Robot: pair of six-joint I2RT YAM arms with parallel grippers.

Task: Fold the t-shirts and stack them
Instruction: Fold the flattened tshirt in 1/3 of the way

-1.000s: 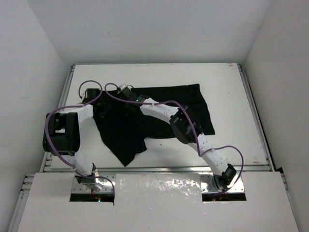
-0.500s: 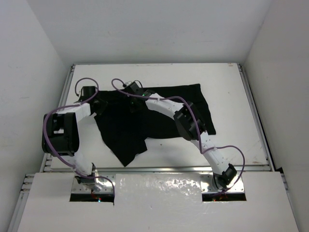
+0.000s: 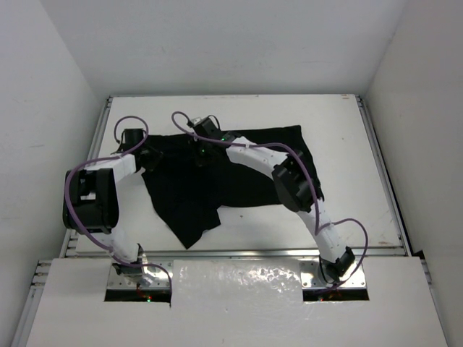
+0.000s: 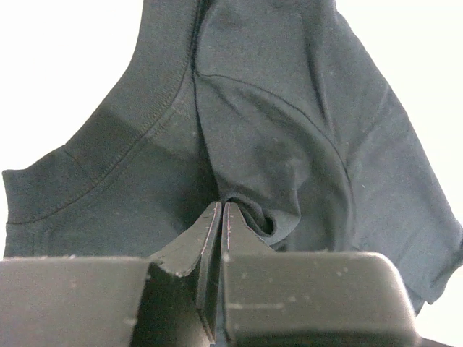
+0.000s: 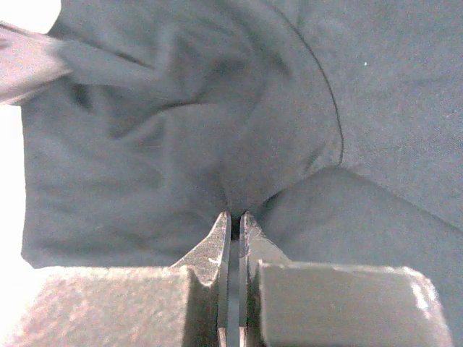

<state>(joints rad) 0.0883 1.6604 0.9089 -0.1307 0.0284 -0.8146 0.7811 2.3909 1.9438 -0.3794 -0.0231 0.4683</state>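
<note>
Garment: the plain black short-sleeved cloth t-shirt (image 3: pixel 184 206) lies rumpled and unfolded, running from both tools back toward the arm bases and out past the right tool's outer side, with one corner pointing at the bases
Left tool: the left tool (image 4: pixel 221 211) has its jaws pressed together on a small pucker of the t-shirt; a stitched hem curves away ahead of it and to its left
Right tool: the right tool (image 5: pixel 234 217) is closed to a sliver, and the cloth gathers into creases right at its tips, so it too has a pinch of the garment
Spacing: the two tools sit near each other on the far edge of the t-shirt, the left one just outboard of the right
Bench: the white bench (image 3: pixel 347 137) carries the garment, with bare surface showing beyond both tools and to either side
Step in hand: most likely spreading the cloth out before a first fold, since no fold is made and nothing is stacked
Next move calls for: both pinches letting go of the cloth while the tools stay near each other, without dragging the bunched middle along
</note>
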